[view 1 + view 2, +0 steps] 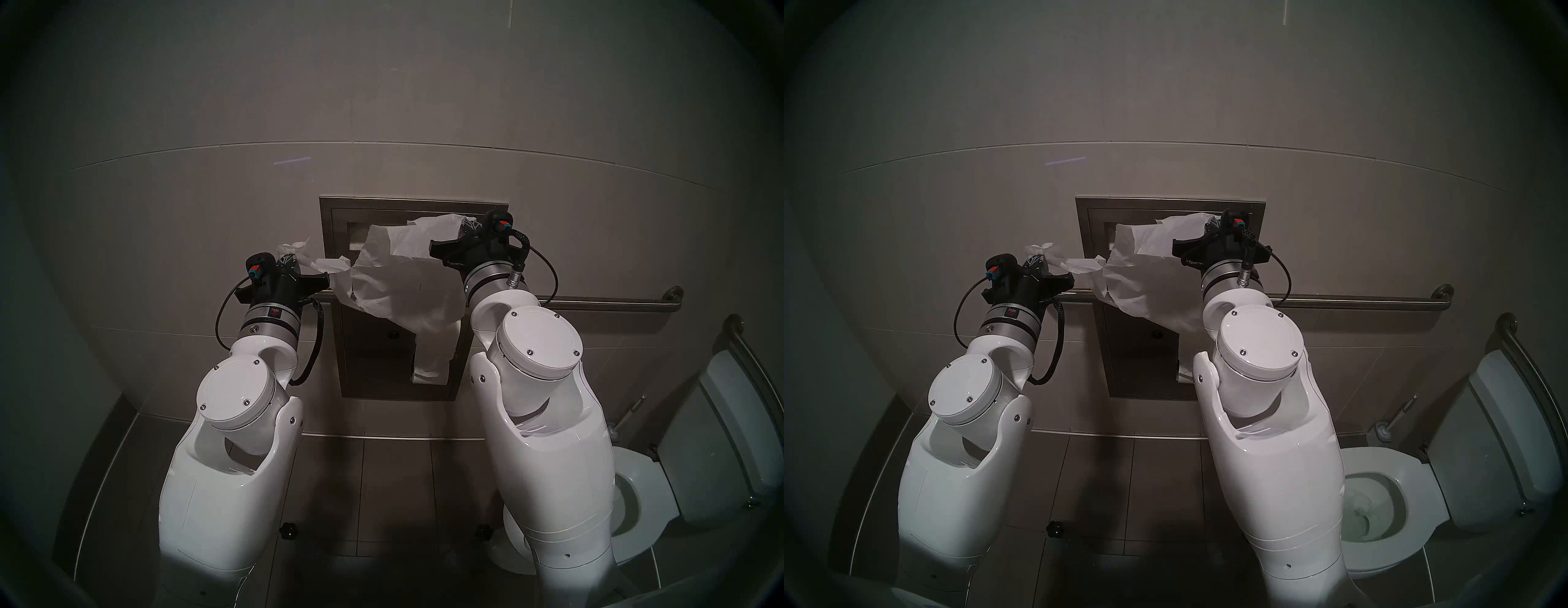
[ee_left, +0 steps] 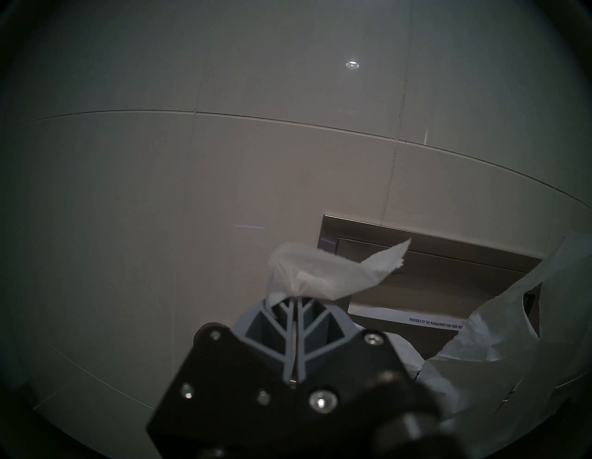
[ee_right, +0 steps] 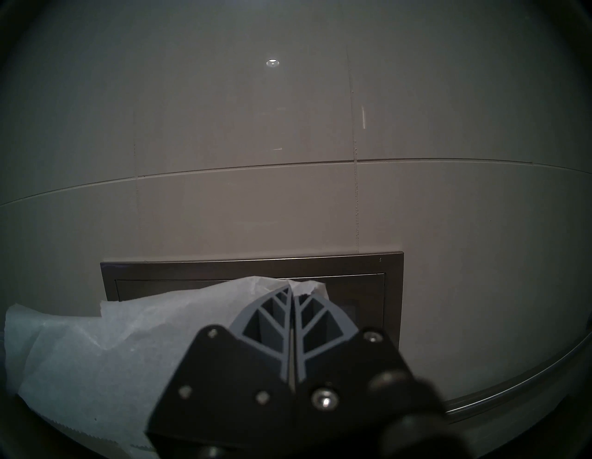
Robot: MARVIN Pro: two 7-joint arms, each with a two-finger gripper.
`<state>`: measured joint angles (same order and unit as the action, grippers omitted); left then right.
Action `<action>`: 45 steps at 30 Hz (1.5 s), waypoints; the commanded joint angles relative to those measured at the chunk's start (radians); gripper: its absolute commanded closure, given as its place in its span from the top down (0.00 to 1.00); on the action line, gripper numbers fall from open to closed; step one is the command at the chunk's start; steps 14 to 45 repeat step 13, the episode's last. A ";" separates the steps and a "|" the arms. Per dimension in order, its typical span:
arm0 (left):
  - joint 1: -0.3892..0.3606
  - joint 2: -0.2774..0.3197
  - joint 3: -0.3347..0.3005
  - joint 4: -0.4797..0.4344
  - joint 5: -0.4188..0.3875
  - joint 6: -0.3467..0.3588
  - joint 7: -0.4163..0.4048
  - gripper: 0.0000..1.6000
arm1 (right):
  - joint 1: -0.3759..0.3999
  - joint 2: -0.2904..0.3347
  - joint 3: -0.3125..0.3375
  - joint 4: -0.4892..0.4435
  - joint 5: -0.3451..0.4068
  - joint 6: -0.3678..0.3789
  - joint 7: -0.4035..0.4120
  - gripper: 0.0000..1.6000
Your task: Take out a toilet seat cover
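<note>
Toilet seat cover (image 1: 399, 280) stretched in the air between both grippers, in front of the recessed steel wall dispenser (image 1: 335, 212) on the far wall, sagging in the middle over the grab bar (image 1: 615, 303). Left gripper (image 2: 293, 299) pinched together on a twisted left corner of the sheet, a tuft sticking out past the fingertips. Right gripper (image 3: 292, 290) clamped on the upper right edge, close to the dispenser's top right corner. Toilet paper roll (image 1: 432, 356) hanging below the sheet, inside the dispenser. Toilet (image 1: 1395, 505) near right, on the floor
</note>
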<state>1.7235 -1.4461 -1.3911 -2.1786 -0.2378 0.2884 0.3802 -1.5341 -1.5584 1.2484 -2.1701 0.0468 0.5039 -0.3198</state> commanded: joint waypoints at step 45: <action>-0.041 0.021 0.004 -0.013 0.040 -0.086 -0.030 0.00 | -0.023 0.024 0.027 -0.027 -0.027 -0.218 0.002 0.00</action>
